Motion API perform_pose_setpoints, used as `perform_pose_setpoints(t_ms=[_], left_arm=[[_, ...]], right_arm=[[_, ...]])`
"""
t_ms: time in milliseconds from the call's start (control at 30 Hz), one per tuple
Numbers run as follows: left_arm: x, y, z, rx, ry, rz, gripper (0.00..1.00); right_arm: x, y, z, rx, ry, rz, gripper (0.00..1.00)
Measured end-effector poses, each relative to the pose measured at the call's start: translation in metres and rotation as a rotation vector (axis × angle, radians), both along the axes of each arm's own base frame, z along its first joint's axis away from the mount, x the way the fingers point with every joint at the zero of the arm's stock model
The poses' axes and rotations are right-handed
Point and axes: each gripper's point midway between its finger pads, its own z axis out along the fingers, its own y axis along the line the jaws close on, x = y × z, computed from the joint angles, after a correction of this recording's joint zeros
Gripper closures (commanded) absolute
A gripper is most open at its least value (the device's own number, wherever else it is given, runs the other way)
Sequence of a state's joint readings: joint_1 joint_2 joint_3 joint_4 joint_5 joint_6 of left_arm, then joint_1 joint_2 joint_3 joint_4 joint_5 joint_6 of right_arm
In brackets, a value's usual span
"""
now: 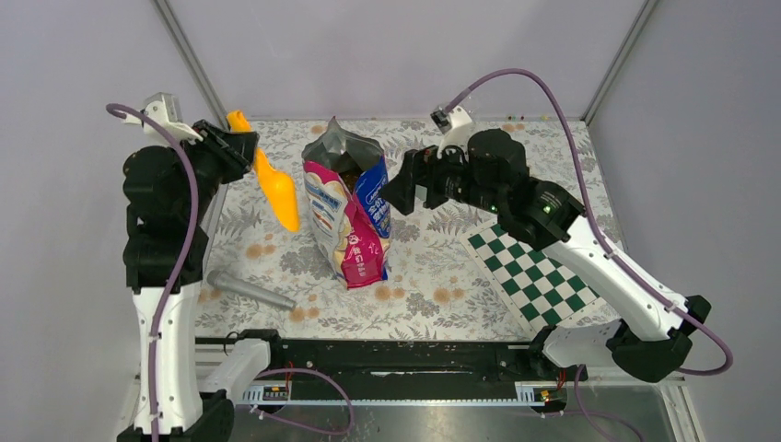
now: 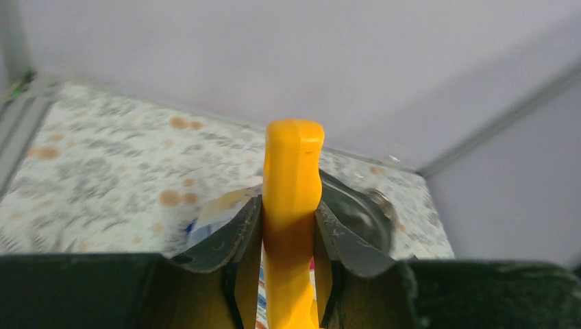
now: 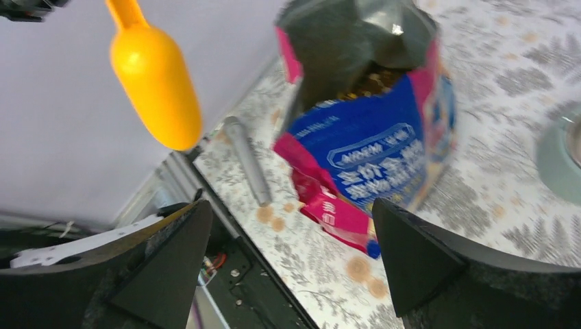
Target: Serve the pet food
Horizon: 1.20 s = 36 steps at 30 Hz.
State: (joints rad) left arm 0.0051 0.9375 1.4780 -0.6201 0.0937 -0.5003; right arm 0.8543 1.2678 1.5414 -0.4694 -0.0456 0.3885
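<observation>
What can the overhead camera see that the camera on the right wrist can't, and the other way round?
Only the overhead view: the left arm and right arm whole, the checkered mat, and the left gripper clamped on the handle of the orange scoop.

Only the right wrist view: the pet food plainly visible as pellets in the mouth of the bag, and the edge of a pale round dish.

Both: the orange scoop, the bag, and the grey tube lying on the flowered cloth.
</observation>
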Motion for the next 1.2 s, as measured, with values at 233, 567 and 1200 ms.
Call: perform_pose_setpoints(t_ms=[233, 567, 1200], left_arm=[[-0.043, -0.079, 0.036, 0.023, -0.217, -0.442, 1.00], [-0.070, -0.133, 0.053, -0.030, -0.347, -0.704, 1.00], [-0.053, -0.149, 0.048, -0.110, -0.293, -0.693, 0.40]], right_arm=[[-0.016, 0.048, 0.034, 0.132, -0.051, 0.238, 0.02], [-0.032, 0.081, 0.062, 0.220, -0.167, 0.339, 0.03], [-0.009, 0.125, 0.069, 0.172, -0.270, 0.173, 0.96]])
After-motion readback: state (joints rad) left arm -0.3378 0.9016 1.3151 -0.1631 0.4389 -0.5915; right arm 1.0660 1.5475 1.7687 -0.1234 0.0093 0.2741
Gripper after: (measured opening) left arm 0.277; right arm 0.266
